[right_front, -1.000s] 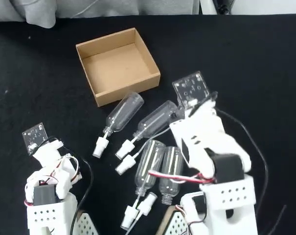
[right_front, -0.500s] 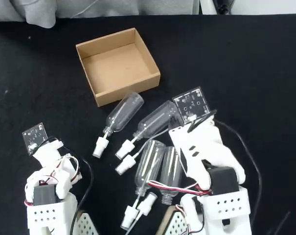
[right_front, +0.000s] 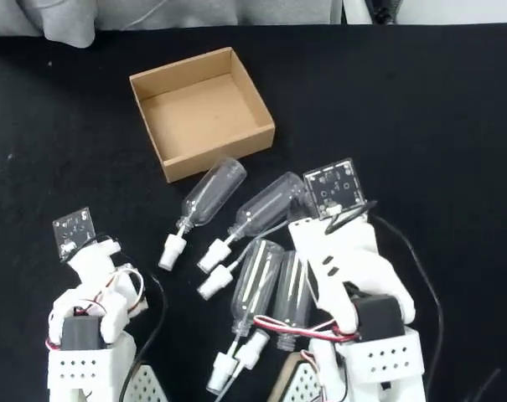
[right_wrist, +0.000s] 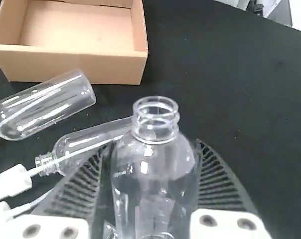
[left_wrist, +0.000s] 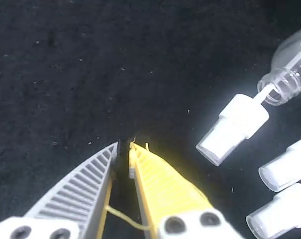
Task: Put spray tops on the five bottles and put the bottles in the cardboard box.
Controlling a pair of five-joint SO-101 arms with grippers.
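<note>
The right gripper (right_wrist: 152,145) clamps an uncapped bottle (right_wrist: 152,174), its neck pointing toward the cardboard box (right_wrist: 75,62). The left gripper (left_wrist: 123,145) is closed on nothing, near a spray top (left_wrist: 232,128).

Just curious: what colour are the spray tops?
The spray tops are white, clearest in the left wrist view.

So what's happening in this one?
The right gripper is shut on a clear plastic bottle whose neck is open, with no top on it. The left gripper is shut and empty over the black table. Four more clear bottles lie between the arms, with white spray tops loose at their necks. The brown cardboard box has nothing in it yet.
</note>
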